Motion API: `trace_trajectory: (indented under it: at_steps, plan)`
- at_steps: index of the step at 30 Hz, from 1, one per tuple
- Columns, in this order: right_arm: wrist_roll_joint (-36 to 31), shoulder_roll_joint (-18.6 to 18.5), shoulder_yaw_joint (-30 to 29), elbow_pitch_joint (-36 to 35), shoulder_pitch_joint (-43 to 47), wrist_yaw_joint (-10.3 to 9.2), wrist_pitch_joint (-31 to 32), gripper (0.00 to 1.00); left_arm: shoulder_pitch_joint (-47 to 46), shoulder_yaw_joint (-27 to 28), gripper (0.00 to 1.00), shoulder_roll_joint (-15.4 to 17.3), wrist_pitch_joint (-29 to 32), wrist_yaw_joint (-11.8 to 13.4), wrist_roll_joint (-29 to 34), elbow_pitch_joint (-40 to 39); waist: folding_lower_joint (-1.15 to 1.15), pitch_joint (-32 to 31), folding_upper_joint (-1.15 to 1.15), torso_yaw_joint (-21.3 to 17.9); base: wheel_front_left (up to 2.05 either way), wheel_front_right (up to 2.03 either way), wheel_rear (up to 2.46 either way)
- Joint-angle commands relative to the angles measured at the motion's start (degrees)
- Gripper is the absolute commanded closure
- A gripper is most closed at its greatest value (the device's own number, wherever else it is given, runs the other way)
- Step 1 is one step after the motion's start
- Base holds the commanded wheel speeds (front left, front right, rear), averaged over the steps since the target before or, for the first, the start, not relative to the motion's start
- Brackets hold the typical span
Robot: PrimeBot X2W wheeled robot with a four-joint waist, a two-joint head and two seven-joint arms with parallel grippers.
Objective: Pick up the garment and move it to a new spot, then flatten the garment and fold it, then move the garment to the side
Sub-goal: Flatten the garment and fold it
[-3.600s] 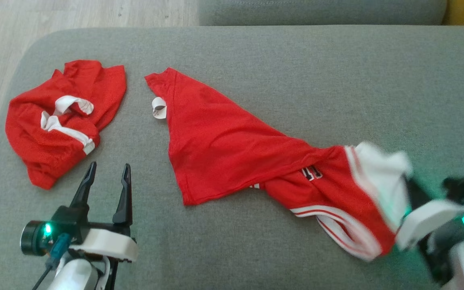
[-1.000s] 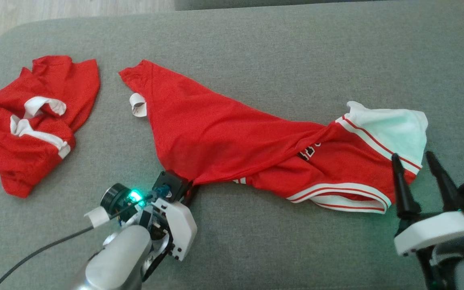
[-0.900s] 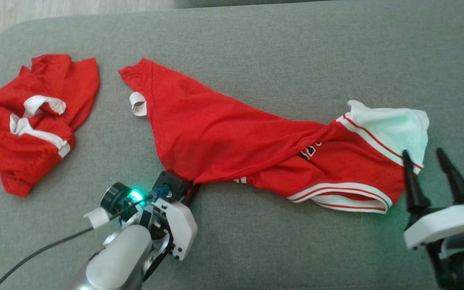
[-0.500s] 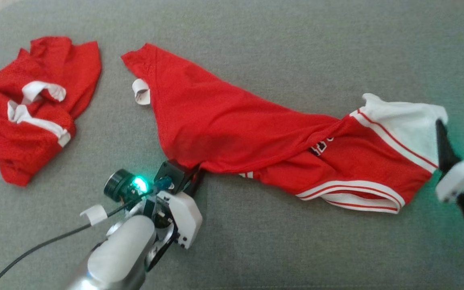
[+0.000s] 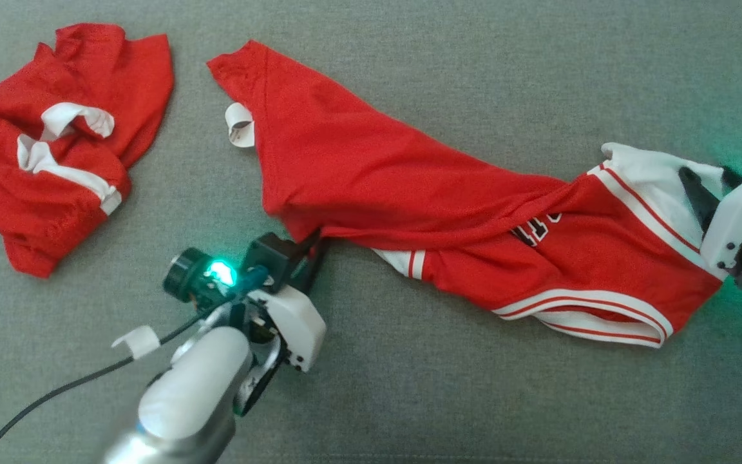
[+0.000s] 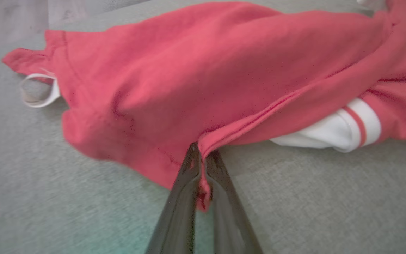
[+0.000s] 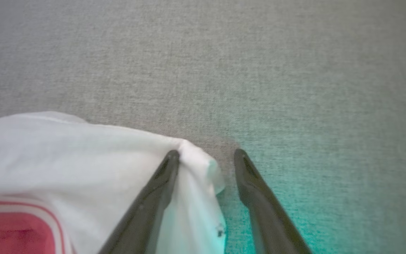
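The red garment (image 5: 377,180), a jersey with white and red trim, lies stretched out across the grey cushion (image 5: 474,399). My left gripper (image 5: 316,248) is shut on its near red hem, pinched between the fingers in the left wrist view (image 6: 201,155), where the garment (image 6: 206,70) rises slightly from the pinch. At the right end, my right gripper (image 5: 706,175) stands open, its fingers straddling the white corner. In the right wrist view that corner of the garment (image 7: 65,158) lies between the spread fingers of the right gripper (image 7: 206,155), against the left finger.
A second red garment (image 5: 55,142) with white trim lies crumpled at the far left of the cushion. A white tag loop (image 5: 239,125) sticks out near the jersey's far corner. The left arm's cable (image 5: 42,399) trails to the lower left.
The left gripper has reached the jersey's near hem and shut on it. The right gripper let go earlier and has now moved forward around the white corner. The head camera has tilted down.
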Motion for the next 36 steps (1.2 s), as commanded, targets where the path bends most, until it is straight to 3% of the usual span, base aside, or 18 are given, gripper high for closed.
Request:
trace_trajectory:
  at_steps: [1,5,9,13,17,22,28,32,36]
  plan:
    - [0.86,-0.27,2.8,1.02,3.23,-0.04,2.39,1.0,-0.38,2.86,1.0,1.58,-0.64,0.88,-0.44,-1.48,0.0,-0.43,0.0,-0.02,0.0,0.0,0.0]
    - [3.4,-0.82,2.9,-1.34,4.66,-0.04,3.92,1.0,0.67,4.42,1.0,2.61,-2.33,2.41,-1.05,-3.75,0.0,-1.7,0.0,-0.43,0.0,0.0,0.0]
    - [2.73,-1.63,0.12,-7.53,6.04,-0.04,0.22,1.0,1.37,6.24,1.0,4.22,-4.14,4.05,-1.24,-7.81,0.0,-3.69,0.0,-1.08,0.0,0.0,0.0]
    - [0.24,-2.04,-4.74,-17.9,7.0,-0.04,-5.7,1.0,1.03,8.94,1.0,6.54,-6.17,6.25,-0.76,-14.89,0.0,-6.45,0.0,-1.6,0.0,0.0,0.0]
    - [-3.14,-2.0,-11.38,-31.78,8.93,-0.04,-7.28,1.0,-0.8,12.08,1.0,9.45,-6.98,8.37,0.43,-24.13,0.0,-9.37,0.0,-1.75,0.0,0.0,0.0]
    - [-8.22,0.5,-20.1,-49.33,10.7,-0.04,-4.82,1.0,-5.19,16.2,1.0,13.22,-6.11,10.6,2.84,-36.22,0.0,-12.59,0.0,-1.91,0.0,0.0,0.0]
    - [-10.86,1.43,-25.57,-64.32,7.56,-0.04,0.53,1.0,-12.79,19.63,1.0,15.99,-2.95,10.83,4.63,-44.99,0.0,-14.59,0.0,-2.55,0.0,0.0,0.0]
    - [-10.44,0.57,-27.3,-68.68,3.82,-0.04,4.29,1.0,-16.94,21.03,1.0,16.43,-0.32,10.5,3.87,-47.47,0.0,-15.04,0.0,-3.17,0.0,0.0,0.0]
    - [-8.17,0.01,-26.83,-67.02,1.22,-0.04,7.22,1.0,-19.25,20.82,1.0,15.71,1.67,9.74,2.17,-46.51,0.0,-14.63,0.0,-3.75,0.0,0.0,0.0]
